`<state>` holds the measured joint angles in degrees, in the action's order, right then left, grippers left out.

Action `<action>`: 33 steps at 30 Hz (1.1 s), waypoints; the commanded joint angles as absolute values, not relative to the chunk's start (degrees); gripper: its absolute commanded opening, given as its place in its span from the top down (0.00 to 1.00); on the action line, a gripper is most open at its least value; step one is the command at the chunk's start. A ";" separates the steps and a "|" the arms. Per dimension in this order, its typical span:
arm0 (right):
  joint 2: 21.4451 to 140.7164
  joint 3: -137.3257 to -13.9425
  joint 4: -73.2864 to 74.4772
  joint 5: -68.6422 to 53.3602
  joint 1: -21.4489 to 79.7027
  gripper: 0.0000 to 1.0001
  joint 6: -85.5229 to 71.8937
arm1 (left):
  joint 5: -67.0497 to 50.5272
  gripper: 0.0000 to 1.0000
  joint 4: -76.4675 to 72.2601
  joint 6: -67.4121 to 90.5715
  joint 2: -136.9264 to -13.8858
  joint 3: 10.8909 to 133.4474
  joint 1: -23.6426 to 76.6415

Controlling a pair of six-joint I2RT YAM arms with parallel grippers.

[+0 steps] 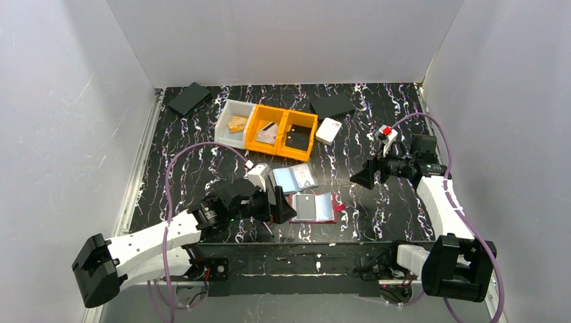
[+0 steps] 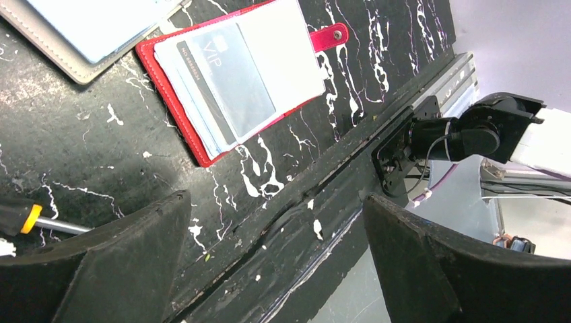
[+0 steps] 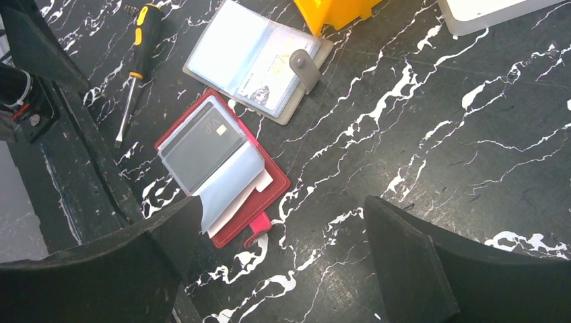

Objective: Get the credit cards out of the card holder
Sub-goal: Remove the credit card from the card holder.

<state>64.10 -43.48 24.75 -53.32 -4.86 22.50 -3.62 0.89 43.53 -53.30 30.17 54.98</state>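
Black marbled table (image 1: 377,219), both arms low over it: the left gripper (image 2: 276,235) gapes wide with nothing in it, and the right gripper (image 3: 283,249) is just as wide and empty. The red card holder (image 3: 259,195) lies open just beside the left one, a grey credit card (image 3: 198,145) inside its clear sleeves.

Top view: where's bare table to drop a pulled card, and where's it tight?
Bare: table right of the red card holder, below the right gripper; also the strip left of the white bin. Tight: centre, where left gripper, grey card holder and orange bins crowd.
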 commanded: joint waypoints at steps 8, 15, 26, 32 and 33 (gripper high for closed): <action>62.06 -42.80 24.97 -52.12 -5.15 0.02 23.82 | -3.76 0.02 -4.15 43.62 -61.15 34.50 55.28; 61.89 -42.81 25.16 -51.91 -5.15 0.02 23.60 | -3.03 0.02 -5.61 46.32 -61.27 33.86 55.28; 63.54 -43.16 25.93 -51.15 -5.18 0.02 24.56 | -3.40 0.02 -6.50 45.95 -62.61 35.02 55.34; 64.60 -43.57 26.28 -51.43 -5.12 0.02 24.87 | -2.70 0.02 -6.53 46.96 -62.60 34.38 55.33; 64.79 -43.66 26.37 -51.73 -5.13 0.02 24.94 | -2.77 0.02 -6.51 47.15 -62.66 34.30 55.29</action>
